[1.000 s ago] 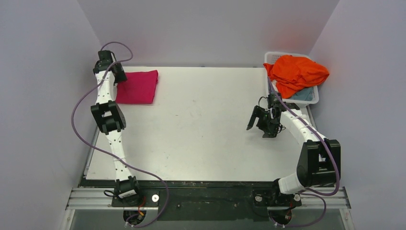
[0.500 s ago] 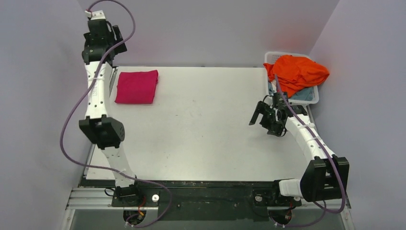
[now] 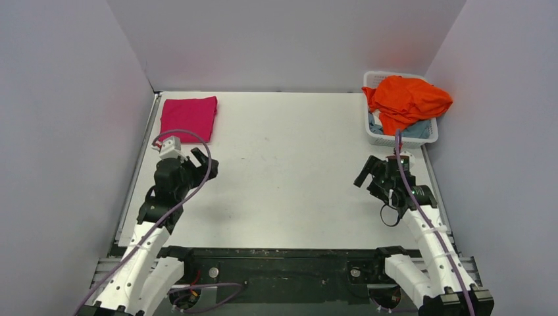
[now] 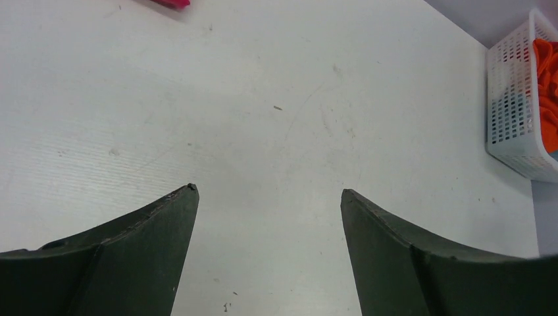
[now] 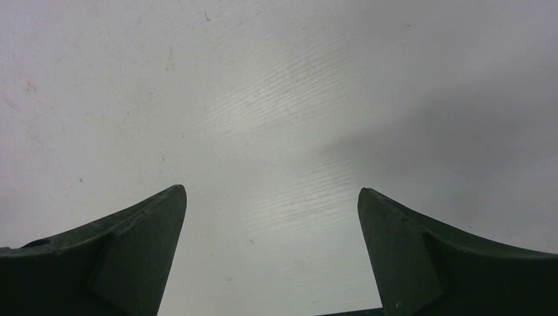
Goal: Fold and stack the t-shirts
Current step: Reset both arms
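Three t-shirts in play, one folded so far.

Top view: folded magenta-pink cloth t-shirt [image 3: 189, 118] lies as a flat rectangle at the far-left corner of the white table [image 3: 289, 171]. My read is that this is the start of the stack, parked out of the working area. White plastic lattice basket [image 3: 401, 139] sits at the far-right corner. A crumpled bright orange cloth t-shirt [image 3: 408, 102] is heaped in it and spills over the rim, with a pale blue-grey t-shirt [image 3: 416, 131] underneath, only partly showing. Left gripper [image 3: 202, 166] is near the front-left, just in front of the magenta-pink t-shirt, and holds nothing. Right gripper [image 3: 370, 185] is just short of the basket and also holds nothing. Both arms are tucked back toward their bases, which looks like a neutral pose between garments.

Left wrist: left gripper [image 4: 268, 191] has its jaws spread wide, with only bare table between them. A sliver of the magenta-pink t-shirt [image 4: 168, 2] shows at the top edge. The basket [image 4: 510, 112] with the orange t-shirt [image 4: 546, 85] is at the far right.

Right wrist: right gripper [image 5: 270, 189] has its jaws wide apart over bare table, with no cloth in frame.

Judgement: the next pick is probably the orange t-shirt, since it is on top and the right arm is closer. Risk is that the blue-grey one drags out with it.
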You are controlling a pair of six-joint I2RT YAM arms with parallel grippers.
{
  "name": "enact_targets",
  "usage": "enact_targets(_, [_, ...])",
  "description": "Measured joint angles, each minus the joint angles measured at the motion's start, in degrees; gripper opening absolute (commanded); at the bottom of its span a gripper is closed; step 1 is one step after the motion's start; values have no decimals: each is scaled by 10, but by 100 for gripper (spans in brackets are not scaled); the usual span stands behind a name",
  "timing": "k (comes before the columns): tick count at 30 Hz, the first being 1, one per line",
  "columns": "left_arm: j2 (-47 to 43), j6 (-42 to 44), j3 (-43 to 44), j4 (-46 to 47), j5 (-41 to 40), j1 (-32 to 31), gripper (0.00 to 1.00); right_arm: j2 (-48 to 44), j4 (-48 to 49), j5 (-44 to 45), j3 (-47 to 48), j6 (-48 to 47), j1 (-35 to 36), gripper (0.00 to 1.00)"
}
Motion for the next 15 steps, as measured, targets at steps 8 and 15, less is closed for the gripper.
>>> enact_targets(8, [-23, -59, -49, 17, -31, -64, 91, -113, 15, 73, -88, 22, 0, 100])
enact_targets(15, [-30, -71, -67, 17, -54, -67, 91, -149, 20, 110, -106, 27, 0, 100])
